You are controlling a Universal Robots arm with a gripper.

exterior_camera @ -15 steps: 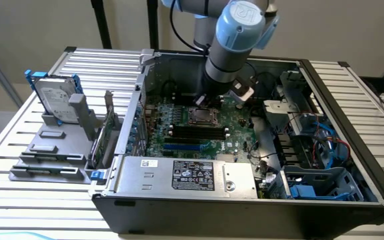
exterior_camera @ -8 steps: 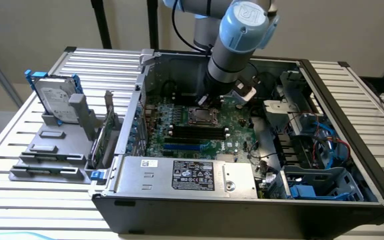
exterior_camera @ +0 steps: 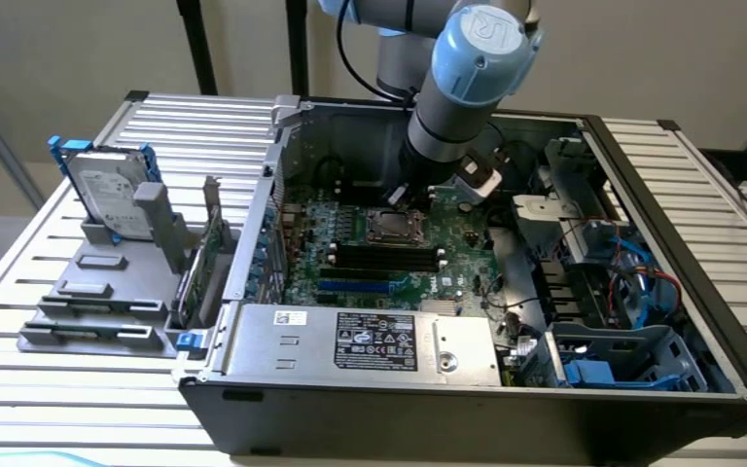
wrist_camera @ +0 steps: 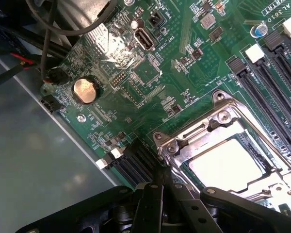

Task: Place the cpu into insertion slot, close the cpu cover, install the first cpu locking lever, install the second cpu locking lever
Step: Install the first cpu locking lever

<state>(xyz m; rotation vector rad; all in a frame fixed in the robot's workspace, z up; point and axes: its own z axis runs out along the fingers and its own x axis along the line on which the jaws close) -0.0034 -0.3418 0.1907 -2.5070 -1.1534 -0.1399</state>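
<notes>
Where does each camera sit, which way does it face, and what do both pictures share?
Exterior view: stands outside, high, looking down into the open black computer case; the grey-and-blue robot arm reaches in.
Wrist view: rides on the arm, looking closely at the green motherboard; the shut black gripper shows.
Shared: the silver-grey square cpu cover, closed over the pale silvery cpu.

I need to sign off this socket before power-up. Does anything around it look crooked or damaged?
Nothing stands out. The cpu lies flat and square in the window of the cpu cover, which is down over it. The green board around it shows no visible damage.
</notes>
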